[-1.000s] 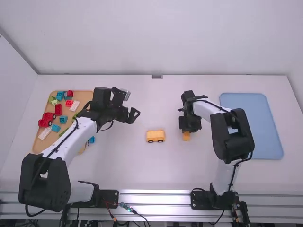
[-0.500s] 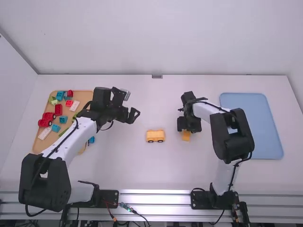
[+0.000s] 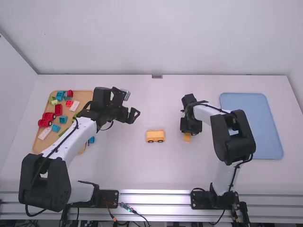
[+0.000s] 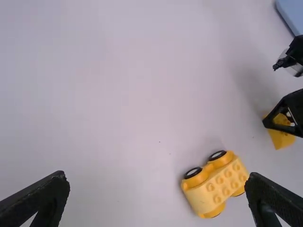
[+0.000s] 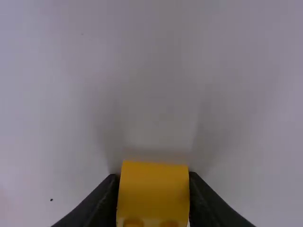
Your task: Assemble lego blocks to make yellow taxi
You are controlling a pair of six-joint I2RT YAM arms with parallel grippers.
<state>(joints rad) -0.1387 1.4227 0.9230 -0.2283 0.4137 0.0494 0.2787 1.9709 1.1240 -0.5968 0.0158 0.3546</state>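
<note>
White table (image 3: 118, 165), pale wall (image 3: 151, 38), wheeled block (image 3: 155, 136)

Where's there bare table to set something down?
Between the yellow car and the back wall, and between the car and the metal rail in front. It's crowded on the tan tray and around the right hand, which holds a yellow block.

No readable txt, labels, nos. or signs on anything in view
</note>
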